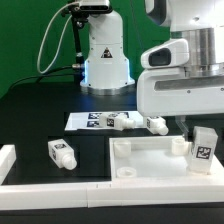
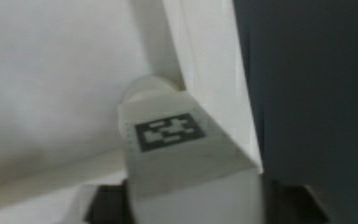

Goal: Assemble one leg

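My gripper (image 1: 199, 130) is closing on one leg (image 1: 203, 150), a stubby white peg with a black-and-white tag, upright over the corner of the large white panel (image 1: 150, 162) on the exterior view's right. In the wrist view the leg (image 2: 172, 140) fills the space between my dark fingers (image 2: 108, 205), with the panel's rim (image 2: 197, 60) just beyond its tip. Whether the tip touches the panel is hidden. Two more legs (image 1: 126, 121) (image 1: 156, 124) lie by the marker board (image 1: 92, 120). Another leg (image 1: 62, 153) lies on the black table on the exterior view's left.
The arm's white base (image 1: 105, 60) stands at the back with black cables. A white raised border (image 1: 12, 160) runs along the table's left and front edges in the exterior view. The panel has round corner sockets (image 1: 127, 172).
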Controlling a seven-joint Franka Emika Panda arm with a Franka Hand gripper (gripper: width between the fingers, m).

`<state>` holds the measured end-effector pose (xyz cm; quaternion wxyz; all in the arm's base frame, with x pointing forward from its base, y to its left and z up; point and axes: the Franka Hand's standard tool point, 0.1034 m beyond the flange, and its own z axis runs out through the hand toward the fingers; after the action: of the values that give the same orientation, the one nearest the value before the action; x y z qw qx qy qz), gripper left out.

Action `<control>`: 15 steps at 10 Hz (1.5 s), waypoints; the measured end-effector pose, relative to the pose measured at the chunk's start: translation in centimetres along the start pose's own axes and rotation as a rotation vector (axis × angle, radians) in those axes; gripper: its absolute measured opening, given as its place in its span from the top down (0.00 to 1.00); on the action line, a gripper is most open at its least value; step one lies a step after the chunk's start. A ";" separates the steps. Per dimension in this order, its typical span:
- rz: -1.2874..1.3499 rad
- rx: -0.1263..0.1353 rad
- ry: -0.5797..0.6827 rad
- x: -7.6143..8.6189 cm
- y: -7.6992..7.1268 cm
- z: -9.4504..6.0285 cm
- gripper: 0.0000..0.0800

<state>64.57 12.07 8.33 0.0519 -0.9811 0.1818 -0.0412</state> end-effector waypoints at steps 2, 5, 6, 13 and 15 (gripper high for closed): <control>0.230 0.009 -0.005 0.2 0.4 0.0 0.62; 0.778 0.045 -0.043 0.1 0.4 0.1 0.62; 0.939 0.069 -0.067 0.2 0.5 0.1 0.62; 0.399 0.045 -0.096 -0.7 0.9 0.3 0.26; 0.285 0.038 -0.095 -0.8 0.9 0.4 0.19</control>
<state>63.53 11.61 7.77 0.0845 -0.9450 0.3157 0.0098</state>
